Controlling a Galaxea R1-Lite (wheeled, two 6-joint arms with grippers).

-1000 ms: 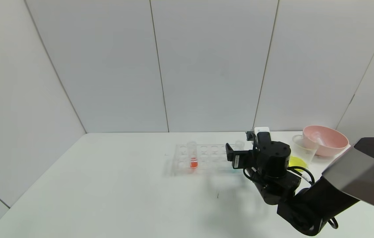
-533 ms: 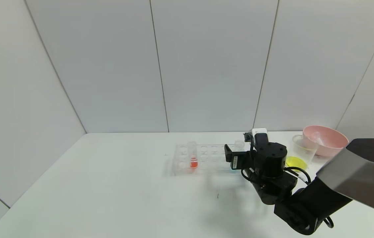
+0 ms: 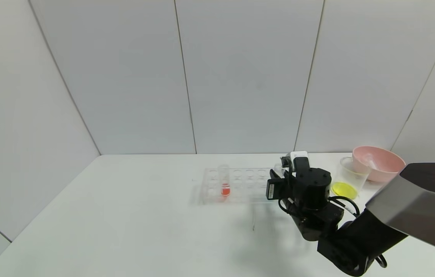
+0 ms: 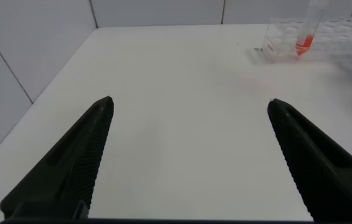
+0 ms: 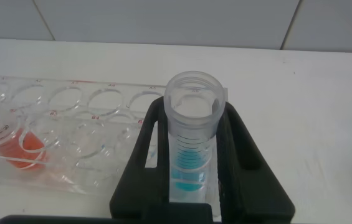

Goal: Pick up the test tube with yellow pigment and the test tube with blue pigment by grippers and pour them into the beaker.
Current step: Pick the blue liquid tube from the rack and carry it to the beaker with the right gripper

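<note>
Gripping the blue tube (image 5: 191, 134), the right tool (image 5: 191, 186) has its fingers closed on the tube's sides at the right end of the rack (image 3: 240, 184); whether the tube has cleared its hole cannot be told. A tilt during lifting could catch it on the rack or spill blue pigment. The beaker (image 3: 350, 177), holding yellow liquid, stands just right. The left tool (image 4: 188, 155) hangs spread apart above the bench (image 3: 144, 223).

A clear plastic rack (image 3: 236, 184) stands near the far edge of the white counter (image 3: 125, 231), right of the middle. A tube of orange-red liquid (image 3: 224, 181) stands upright in its left end. A pink bowl (image 3: 379, 162) sits near the far right corner.
</note>
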